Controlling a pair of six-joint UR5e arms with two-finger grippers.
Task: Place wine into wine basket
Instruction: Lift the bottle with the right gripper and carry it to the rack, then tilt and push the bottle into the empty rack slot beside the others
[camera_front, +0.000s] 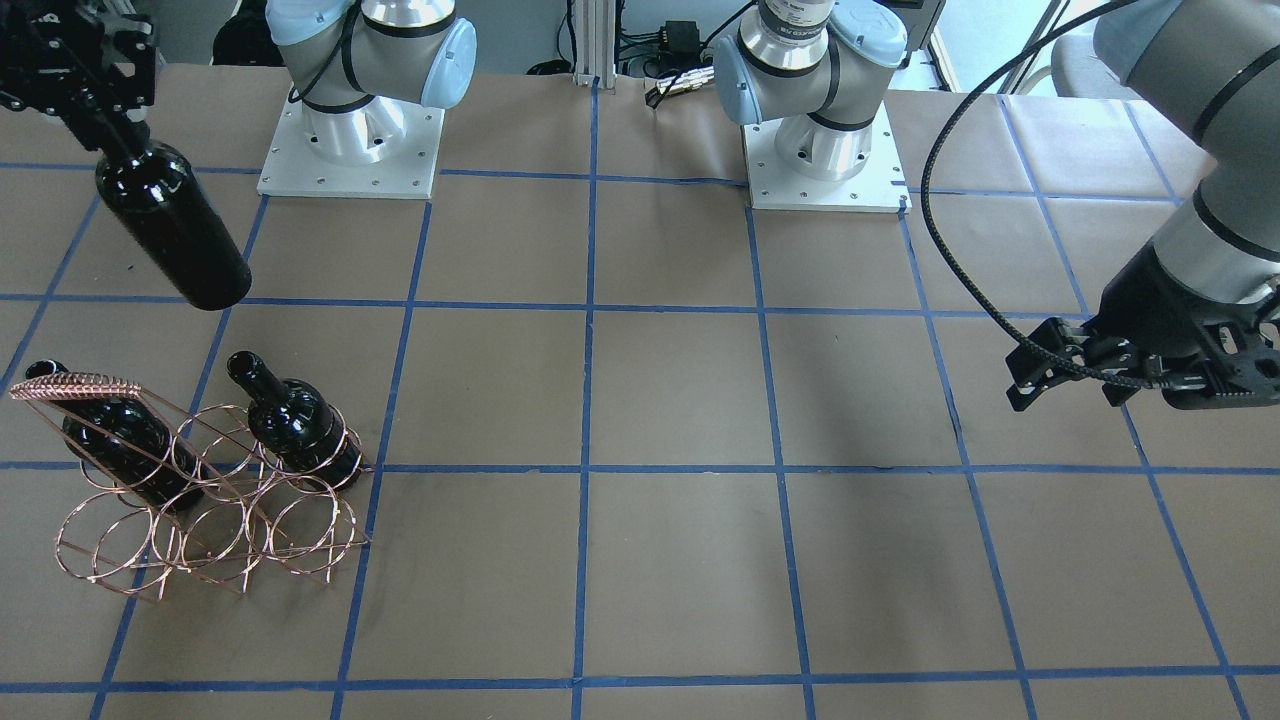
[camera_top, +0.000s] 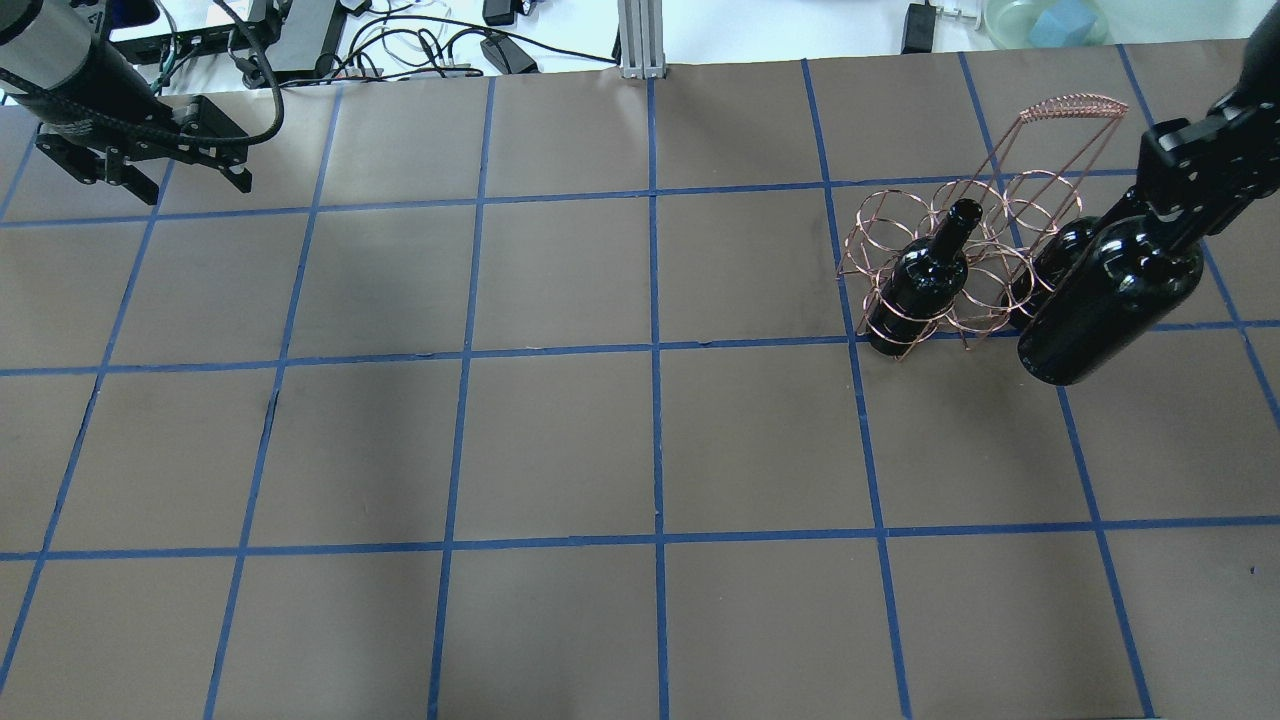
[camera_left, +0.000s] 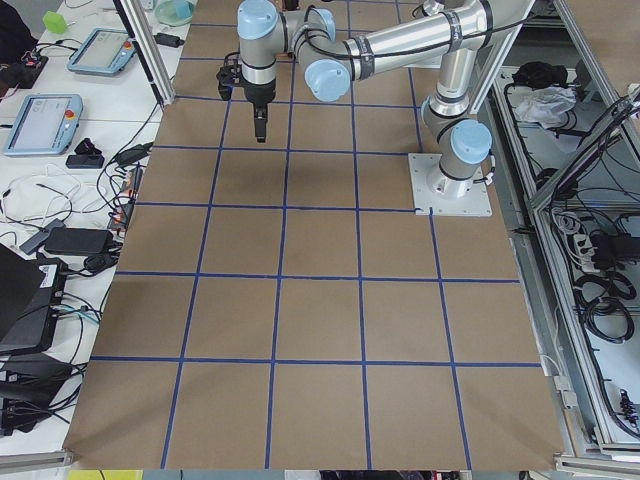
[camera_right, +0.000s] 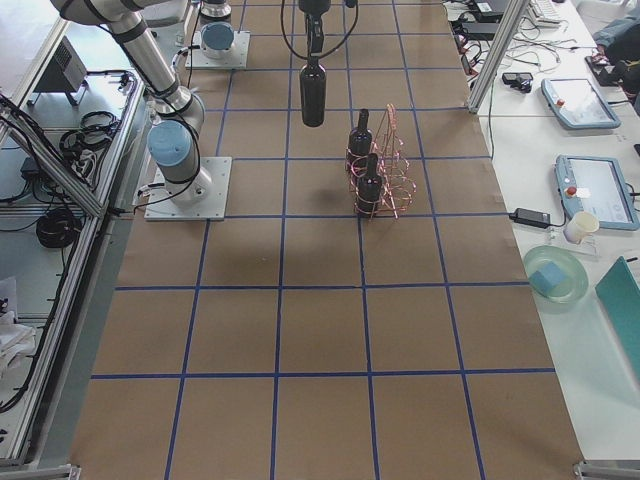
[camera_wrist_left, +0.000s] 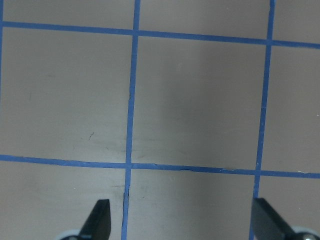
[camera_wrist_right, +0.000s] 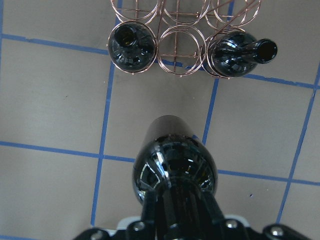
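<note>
My right gripper (camera_front: 112, 138) is shut on the neck of a glossy black wine bottle (camera_front: 175, 235), which hangs base-down above the table. It is on the robot's side of the copper wire wine basket (camera_front: 210, 520), apart from it. In the right wrist view the held wine (camera_wrist_right: 172, 165) is short of the basket's (camera_wrist_right: 181, 26) near row. That row holds one bottle (camera_wrist_right: 129, 47) and a second bottle (camera_wrist_right: 237, 54), with a bare loop between them. My left gripper (camera_top: 197, 188) hangs open over bare table far off, its fingers (camera_wrist_left: 100, 217) spread with nothing between them.
Brown paper with a blue tape grid covers the table (camera_top: 560, 440). The two arm bases (camera_front: 350, 130) stand at the robot's edge. Cables and boxes (camera_top: 400, 40) lie past the far edge. Screens and a bowl (camera_right: 555, 275) sit on a side bench.
</note>
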